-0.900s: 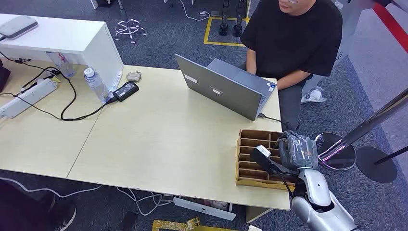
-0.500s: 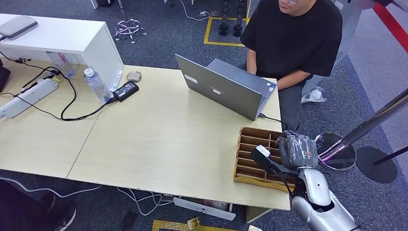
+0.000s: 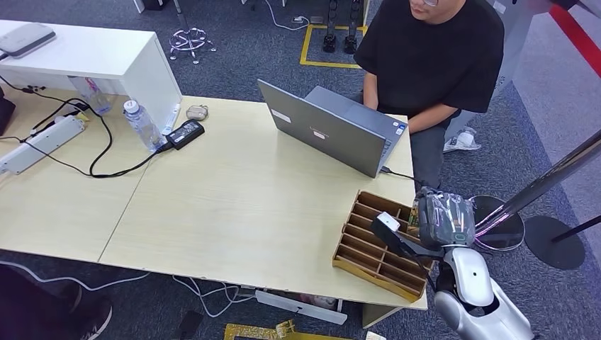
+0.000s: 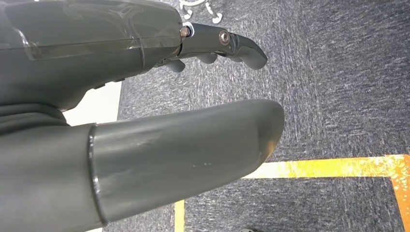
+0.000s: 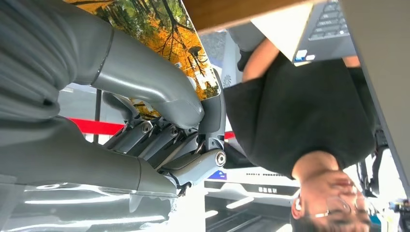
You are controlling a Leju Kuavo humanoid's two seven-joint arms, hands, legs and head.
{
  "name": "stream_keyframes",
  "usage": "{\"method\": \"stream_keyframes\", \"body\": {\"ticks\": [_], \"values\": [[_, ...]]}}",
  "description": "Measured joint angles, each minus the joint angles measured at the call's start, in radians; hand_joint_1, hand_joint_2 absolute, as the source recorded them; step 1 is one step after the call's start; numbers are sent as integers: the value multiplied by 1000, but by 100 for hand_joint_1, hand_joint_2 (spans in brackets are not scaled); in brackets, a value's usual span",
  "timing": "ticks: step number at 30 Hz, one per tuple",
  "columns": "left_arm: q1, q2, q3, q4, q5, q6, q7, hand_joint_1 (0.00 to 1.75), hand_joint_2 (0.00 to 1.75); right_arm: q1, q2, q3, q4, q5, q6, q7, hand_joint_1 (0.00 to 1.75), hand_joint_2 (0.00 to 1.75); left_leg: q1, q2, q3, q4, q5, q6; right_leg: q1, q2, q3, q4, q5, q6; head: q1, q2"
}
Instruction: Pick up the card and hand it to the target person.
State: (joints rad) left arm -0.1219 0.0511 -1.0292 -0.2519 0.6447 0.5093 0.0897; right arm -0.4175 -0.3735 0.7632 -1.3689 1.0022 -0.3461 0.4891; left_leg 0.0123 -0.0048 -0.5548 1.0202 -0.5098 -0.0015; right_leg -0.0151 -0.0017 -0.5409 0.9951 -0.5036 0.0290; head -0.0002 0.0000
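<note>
Swung askew since earlier frames: tray [image 3: 368, 251], near end now toward 7 o'clock. Right robot hand [image 3: 442, 218] at its 3 o'clock edge, fingers closed on a card [image 5: 167, 36] printed with autumn trees. Left robot hand [image 4: 145, 121] over grey carpet, fingers apart, empty. One pale worktop [image 3: 234, 205], one laptop [image 3: 333, 127], two bottles [image 3: 142, 125], one person [image 3: 432, 64] at 12 o'clock. Tray slots: those in view empty.
</note>
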Motion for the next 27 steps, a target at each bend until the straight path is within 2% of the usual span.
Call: {"method": "stream_keyframes", "body": {"ticks": [11, 19, 27], "values": [[0, 0, 0, 0, 0, 1, -2, 0, 0, 20, -14, -16, -49, -6, -23, -9, 175, 175, 0, 0, 0, 0, 0, 0, 0, 0, 0, 0, 0, 0, 0, 0], [0, 0, 0, 0, -8, -3, -4, 0, 0, 10, -14, -46, -31, -49, -123, -69, 174, 175, 0, 0, 0, 0, 0, 0, 0, 0, 0, 0, 0, 0, 0, 0], [-1, 0, -1, 0, -27, -6, -15, 0, 0, -56, -11, -83, 29, -81, -245, -135, 174, 175, 0, 0, 0, 0, 0, 0, 0, 0, 0, 0, 0, 0, 0, 0]]}}
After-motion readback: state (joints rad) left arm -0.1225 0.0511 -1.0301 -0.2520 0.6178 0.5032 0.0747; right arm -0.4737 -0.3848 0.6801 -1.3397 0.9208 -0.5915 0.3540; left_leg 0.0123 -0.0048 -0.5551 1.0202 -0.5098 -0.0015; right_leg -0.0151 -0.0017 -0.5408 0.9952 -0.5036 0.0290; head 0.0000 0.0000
